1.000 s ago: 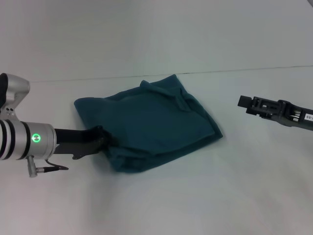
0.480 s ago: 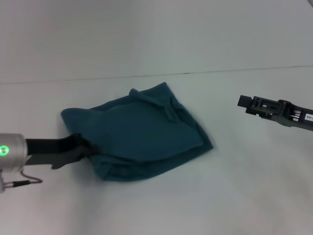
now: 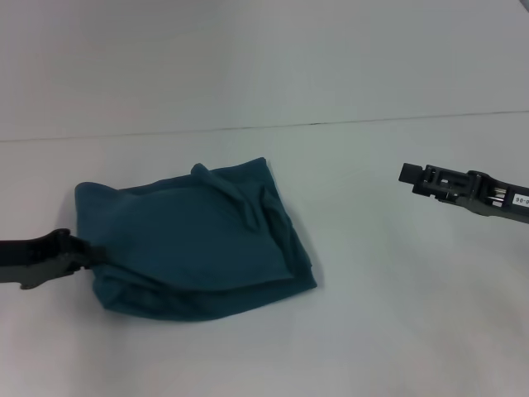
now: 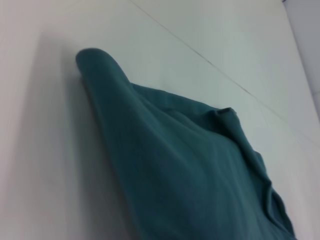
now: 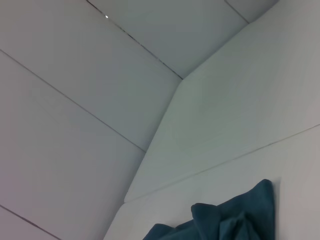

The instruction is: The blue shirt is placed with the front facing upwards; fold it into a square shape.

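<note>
The left gripper (image 3: 78, 254) sits at the lower left of the head view, its dark fingers closed on the left edge of the blue shirt (image 3: 190, 244), gripping where the cloth bunches into a small ridge; that hold at the very margin looks meant for dragging or straightening the bundle rather than lifting it, since the rest lies flat on the white table (image 3: 397, 331); the shirt occupies the lower-left-centre of the frame, already folded into a rough, slightly skewed rectangle with layered edges along its lower side and a rumpled fold of cloth near its upper right corner, no print showing; from the left wrist view the fabric (image 4: 185, 165) rises in a rounded fold towards the camera, consistent with a pinched edge; the right gripper (image 3: 413, 175) hangs at the right of the frame, well apart from the shirt, apparently parked; whether its fingers are spread or closed I cannot tell.
</note>
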{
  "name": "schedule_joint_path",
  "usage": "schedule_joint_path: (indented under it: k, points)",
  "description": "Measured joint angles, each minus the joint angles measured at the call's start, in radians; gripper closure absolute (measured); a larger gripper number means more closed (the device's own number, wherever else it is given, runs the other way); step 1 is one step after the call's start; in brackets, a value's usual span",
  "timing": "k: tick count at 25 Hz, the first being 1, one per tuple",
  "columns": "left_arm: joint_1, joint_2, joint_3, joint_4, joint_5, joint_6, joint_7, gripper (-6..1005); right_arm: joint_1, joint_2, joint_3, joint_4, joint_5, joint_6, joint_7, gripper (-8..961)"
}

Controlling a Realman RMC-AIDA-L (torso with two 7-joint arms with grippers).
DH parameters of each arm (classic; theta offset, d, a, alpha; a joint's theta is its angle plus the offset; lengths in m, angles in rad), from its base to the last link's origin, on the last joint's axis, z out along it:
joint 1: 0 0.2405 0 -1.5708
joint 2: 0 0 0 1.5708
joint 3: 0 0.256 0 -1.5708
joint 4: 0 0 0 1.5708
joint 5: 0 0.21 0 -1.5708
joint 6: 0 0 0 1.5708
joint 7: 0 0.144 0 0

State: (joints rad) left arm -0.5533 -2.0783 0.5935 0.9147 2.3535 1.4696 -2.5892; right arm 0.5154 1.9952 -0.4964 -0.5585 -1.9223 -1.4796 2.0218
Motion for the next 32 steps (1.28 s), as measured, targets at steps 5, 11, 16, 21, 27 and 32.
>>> schedule_joint_path:
  k: [5,11,16,21,27,32]
  points:
    - [-0.031,0.019,-0.039,-0.04,0.048,-0.01,0.044,951,0.004,0.002,-0.004,0.001,-0.005,0.002,0.0,205]
    - [-0.039,0.022,-0.034,-0.051,0.065,-0.037,0.043,930,0.004,0.002,-0.004,0.002,-0.006,0.001,0.0,205]
    - [-0.039,0.027,-0.039,-0.013,0.119,-0.023,0.002,904,0.009,0.002,-0.004,0.002,-0.006,0.002,0.0,205]
    - [-0.035,0.035,-0.07,0.06,0.111,0.034,-0.03,784,0.014,0.002,-0.004,0.002,-0.006,0.006,-0.001,206]
    - [-0.01,0.018,-0.132,0.118,-0.068,0.104,-0.05,555,0.024,-0.001,-0.034,0.002,-0.009,0.011,0.012,206]
    - [0.011,0.016,-0.137,0.108,-0.206,0.144,-0.043,388,0.078,-0.02,-0.15,-0.005,-0.011,0.045,0.127,206]
